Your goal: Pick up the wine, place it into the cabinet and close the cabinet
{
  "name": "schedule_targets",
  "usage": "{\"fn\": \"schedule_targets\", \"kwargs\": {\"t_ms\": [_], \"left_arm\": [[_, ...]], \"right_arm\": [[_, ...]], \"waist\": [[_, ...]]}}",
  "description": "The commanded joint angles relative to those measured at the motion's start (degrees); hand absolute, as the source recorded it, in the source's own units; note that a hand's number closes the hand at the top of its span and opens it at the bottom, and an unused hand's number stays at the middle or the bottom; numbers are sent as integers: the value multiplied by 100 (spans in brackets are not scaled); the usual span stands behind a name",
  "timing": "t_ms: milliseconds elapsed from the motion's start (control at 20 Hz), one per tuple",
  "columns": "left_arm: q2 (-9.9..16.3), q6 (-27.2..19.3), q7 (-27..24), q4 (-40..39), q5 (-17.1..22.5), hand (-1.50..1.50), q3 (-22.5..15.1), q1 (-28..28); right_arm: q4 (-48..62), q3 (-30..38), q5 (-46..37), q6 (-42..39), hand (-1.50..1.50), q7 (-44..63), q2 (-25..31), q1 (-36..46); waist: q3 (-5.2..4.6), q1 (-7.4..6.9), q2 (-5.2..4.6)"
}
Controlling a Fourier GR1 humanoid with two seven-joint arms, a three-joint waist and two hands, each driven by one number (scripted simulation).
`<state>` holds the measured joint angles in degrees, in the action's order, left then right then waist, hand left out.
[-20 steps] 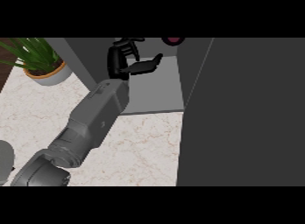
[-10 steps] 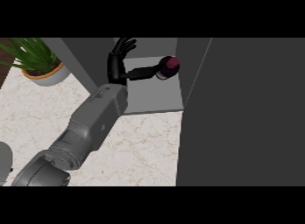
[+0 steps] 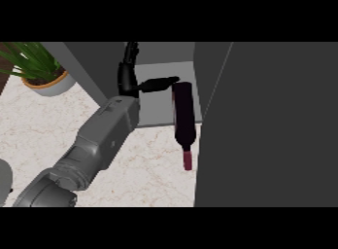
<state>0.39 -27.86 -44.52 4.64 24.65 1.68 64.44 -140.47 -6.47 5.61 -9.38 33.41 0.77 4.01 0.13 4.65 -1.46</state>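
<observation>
The wine bottle (image 3: 183, 116) is dark with a reddish neck. It is tipped far over: its base end is inside the open cabinet (image 3: 158, 109) and its neck points out over the counter toward me. My left hand (image 3: 131, 78) is inside the cabinet just left of the bottle. The hand is open, with fingers straight up and the thumb stretched right, reaching the bottle's base end. Nothing is curled round the bottle. My right hand does not show.
The cabinet's dark door (image 3: 279, 126) stands open and fills the view's right side, close beside the bottle. A potted plant (image 3: 37, 68) sits at the back left. The marble counter (image 3: 150, 170) lies in front of the cabinet.
The bottle, seen end-on beside my thumb earlier, has tipped over toward me and now shows full length with its neck over the counter. My left hand opened further and shifted slightly.
</observation>
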Motion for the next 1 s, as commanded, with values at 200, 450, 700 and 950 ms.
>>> {"fn": "schedule_targets", "kwargs": {"t_ms": [200, 450, 700, 950], "left_arm": [[38, 179, -338, 31, 9, -150, 113, -260], [-38, 298, -480, 84, -22, -150, 132, -289], [-40, 548, -488, 61, -74, -150, 93, -242], [-40, 1006, -540, 90, -51, -150, 74, -374]], "right_arm": [[-103, 27, 215, 100, -150, 243, -25, 234], [-253, -332, -83, 89, -150, 76, -74, -86], [-238, -47, 260, 110, -150, 217, -56, 64], [-165, -297, -14, 207, -150, 138, -75, 54]], "waist": [[-26, -52, -34], [-24, -63, -1], [-22, -57, -4], [-25, -83, 9]]}}
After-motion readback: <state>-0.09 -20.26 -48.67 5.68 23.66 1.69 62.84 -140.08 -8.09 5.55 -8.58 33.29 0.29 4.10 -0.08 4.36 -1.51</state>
